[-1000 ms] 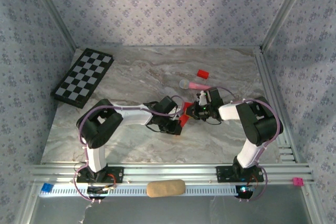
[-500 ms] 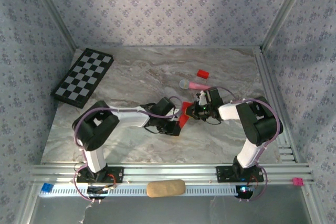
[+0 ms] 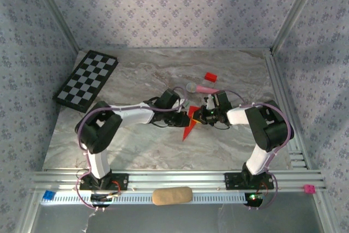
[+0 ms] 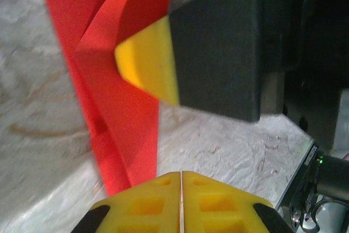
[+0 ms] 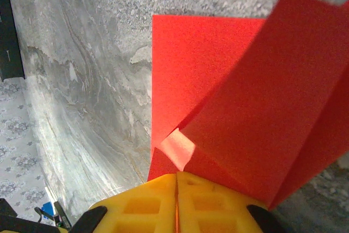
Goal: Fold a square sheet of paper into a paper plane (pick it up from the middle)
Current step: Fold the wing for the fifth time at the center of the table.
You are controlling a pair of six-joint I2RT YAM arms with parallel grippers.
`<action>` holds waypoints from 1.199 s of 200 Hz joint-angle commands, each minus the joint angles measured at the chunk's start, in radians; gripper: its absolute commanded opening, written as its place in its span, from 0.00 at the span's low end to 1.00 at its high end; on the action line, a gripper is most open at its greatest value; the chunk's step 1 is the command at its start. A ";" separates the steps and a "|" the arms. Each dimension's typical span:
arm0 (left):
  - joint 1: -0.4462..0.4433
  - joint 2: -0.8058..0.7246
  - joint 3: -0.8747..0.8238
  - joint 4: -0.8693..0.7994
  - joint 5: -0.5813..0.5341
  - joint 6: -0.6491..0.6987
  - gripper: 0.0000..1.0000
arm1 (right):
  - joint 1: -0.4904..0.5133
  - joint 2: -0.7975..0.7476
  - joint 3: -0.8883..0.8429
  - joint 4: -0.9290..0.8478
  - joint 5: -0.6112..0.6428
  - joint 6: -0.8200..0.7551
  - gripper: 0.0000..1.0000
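I see the paper plane (image 3: pixel 188 126) at the centre of the frame, tip downward, pinched by the closed right gripper (image 5: pixel 176 176). The left gripper (image 4: pixel 180 174) is closed just beside it. A pink stick (image 3: pixel 203 88) and a red block (image 3: pixel 210 76) lie above, and a checkerboard (image 3: pixel 86 79) at upper left.

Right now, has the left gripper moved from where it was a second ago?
Yes. Seen from above, the left gripper has shifted away from the near edge, closer to the pink stick, uncovering more of the paper plane.
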 commanded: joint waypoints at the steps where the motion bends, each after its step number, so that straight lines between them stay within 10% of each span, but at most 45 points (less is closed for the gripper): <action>1: -0.005 0.040 0.044 0.003 0.034 0.001 0.11 | 0.024 0.064 -0.006 -0.063 0.107 -0.003 0.10; 240: -0.008 0.076 -0.113 -0.151 -0.045 0.179 0.00 | 0.011 -0.220 -0.041 -0.141 0.138 -0.057 0.12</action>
